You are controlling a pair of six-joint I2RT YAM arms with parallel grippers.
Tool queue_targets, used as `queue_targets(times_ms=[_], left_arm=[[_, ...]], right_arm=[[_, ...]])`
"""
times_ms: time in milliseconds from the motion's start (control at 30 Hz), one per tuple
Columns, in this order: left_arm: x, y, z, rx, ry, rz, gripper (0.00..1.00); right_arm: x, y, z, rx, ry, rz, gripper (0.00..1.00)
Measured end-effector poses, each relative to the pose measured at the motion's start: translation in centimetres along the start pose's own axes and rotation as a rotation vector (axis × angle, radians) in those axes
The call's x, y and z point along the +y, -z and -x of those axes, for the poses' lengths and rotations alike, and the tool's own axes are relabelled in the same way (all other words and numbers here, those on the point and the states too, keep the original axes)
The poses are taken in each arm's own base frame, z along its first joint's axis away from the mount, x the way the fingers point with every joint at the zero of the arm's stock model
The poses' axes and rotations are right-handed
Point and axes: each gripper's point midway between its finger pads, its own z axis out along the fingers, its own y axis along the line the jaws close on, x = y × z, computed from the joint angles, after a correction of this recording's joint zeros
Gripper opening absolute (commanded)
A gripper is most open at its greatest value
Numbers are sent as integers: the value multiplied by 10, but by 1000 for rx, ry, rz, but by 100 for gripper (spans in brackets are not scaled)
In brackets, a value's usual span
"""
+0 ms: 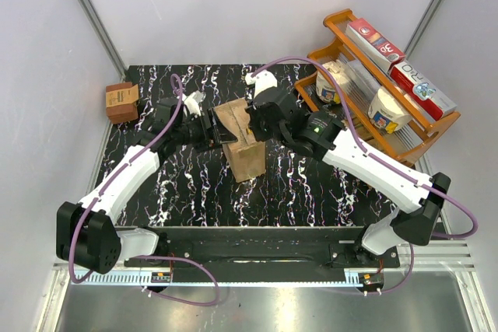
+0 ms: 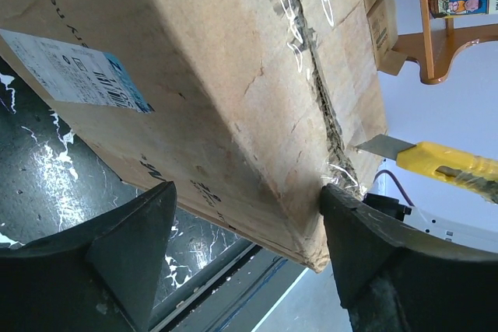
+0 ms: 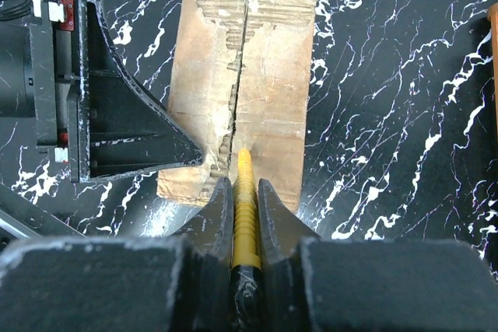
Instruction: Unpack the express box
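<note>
Fig. Top, L-wrist and R-wrist views. The express box (image 1: 240, 139) stood near the centre of the black marbled table (image 1: 311, 184), between the two arms, and looked tilted in the top view. The left gripper (image 1: 212, 128) was spread wide around the box, w/ one finger (image 2: 132, 246) at the lower edge and the other against the opposite corner, i.e. holding it. The white shipping label (image 2: 74, 71) faced the L-wrist cam. The right gripper (image 3: 245, 192) was narrow and clamped on a yellow utility knife (image 3: 245, 215). The blade pointed at the ragged centre seam between the top flaps, and its tip sat at the seam's near end. The seam looked partly split; its depth could not be told. A small brown box (image 1: 122, 102) lay at the table's far L edge. An orange rack (image 1: 340, 19) w/ goods stood at far R, well apart from the box.
</note>
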Motion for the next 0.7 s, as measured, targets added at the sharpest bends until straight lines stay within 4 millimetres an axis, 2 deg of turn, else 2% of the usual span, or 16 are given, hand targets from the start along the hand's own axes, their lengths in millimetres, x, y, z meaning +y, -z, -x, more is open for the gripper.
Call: queue_targets(times_ms=[167, 300, 433, 567, 700], left_arm=[[0, 0, 0, 1, 2, -1, 75], [-1, 0, -1, 3, 5, -6, 66], [-3, 0, 1, 0, 4, -12, 62], [-4, 0, 1, 1, 3, -16, 62], [-4, 0, 0, 2, 4, -17, 62]], right_arm=[[1, 0, -1, 6, -7, 2, 0], [4, 2, 0, 5, -11, 9, 0], [11, 5, 5, -7, -13, 25, 0], [16, 6, 9, -16, -12, 36, 0], [19, -1, 3, 4, -3, 31, 0]])
